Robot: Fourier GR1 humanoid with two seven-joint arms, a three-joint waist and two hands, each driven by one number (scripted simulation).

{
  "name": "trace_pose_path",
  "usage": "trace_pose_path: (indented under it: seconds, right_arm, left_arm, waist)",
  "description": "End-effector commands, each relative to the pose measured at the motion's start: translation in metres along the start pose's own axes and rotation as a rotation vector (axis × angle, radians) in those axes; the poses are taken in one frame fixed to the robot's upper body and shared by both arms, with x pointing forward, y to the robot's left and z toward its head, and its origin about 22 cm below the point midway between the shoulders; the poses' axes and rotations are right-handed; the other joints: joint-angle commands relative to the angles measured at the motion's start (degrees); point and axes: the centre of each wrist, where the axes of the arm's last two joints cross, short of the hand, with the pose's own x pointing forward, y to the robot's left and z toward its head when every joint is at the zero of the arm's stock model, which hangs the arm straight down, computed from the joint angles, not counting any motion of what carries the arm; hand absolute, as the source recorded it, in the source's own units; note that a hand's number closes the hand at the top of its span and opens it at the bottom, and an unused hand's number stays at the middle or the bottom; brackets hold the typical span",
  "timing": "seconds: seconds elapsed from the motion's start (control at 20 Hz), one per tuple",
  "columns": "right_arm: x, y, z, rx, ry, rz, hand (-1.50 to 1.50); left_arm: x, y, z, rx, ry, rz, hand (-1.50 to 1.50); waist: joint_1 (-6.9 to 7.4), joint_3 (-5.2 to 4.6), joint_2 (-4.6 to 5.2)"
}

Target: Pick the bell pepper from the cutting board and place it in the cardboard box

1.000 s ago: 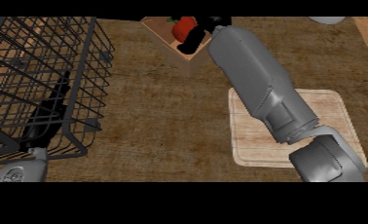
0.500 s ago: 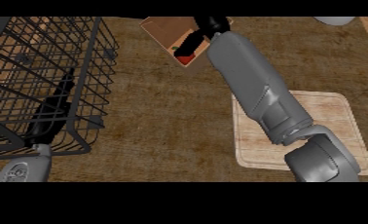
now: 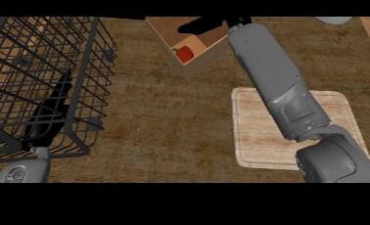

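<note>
Red bell pepper (image 3: 185,54); tan cardboard box (image 3: 204,58); black wire basket (image 3: 54,82).

COUNT | bell pepper (image 3: 185,54): 1 | cardboard box (image 3: 165,33): 1 | cutting board (image 3: 253,131): 1 | wire basket (image 3: 92,67): 1 | table (image 3: 159,116): 1 | hands: 2, right hand (image 3: 206,25) and left hand (image 3: 49,114) | grey forearms: 2, right forearm (image 3: 271,72) and left forearm (image 3: 22,172) | pale thing (image 3: 334,20) cut off at the upper right: 1, kind unclear
</note>
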Motion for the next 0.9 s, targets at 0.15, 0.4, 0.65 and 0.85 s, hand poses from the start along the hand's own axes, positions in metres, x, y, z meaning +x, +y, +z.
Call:
trace_pose_path:
  seconds: [0.15,0.4,0.65,0.85]
  right_arm:
    - [-0.011,-0.077,-0.007,-0.203,-0.001,-0.193,-1.50]
    - [-0.044,-0.147,0.008,-0.308,0.038,-0.189,-1.50]
    - [-0.065,-0.198,0.027,-0.303,0.014,-0.220,-1.50]
    - [-0.077,-0.230,0.042,-0.271,-0.002,-0.177,-1.50]
  left_arm:
    - [0.023,-0.022,0.001,-0.055,-0.041,0.089,0.00]
    - [0.007,-0.022,0.005,-0.030,-0.027,0.084,0.00]
    - [0.021,-0.028,0.002,-0.040,-0.018,0.079,0.00]
    - [0.013,-0.023,0.008,-0.047,-0.033,0.074,0.00]
  waist:
    - [-1.15,0.22,-0.46]
    - [-1.49,0.20,0.09]
    - [-2.00,0.29,-0.23]
    - [-1.20,0.28,-0.21]
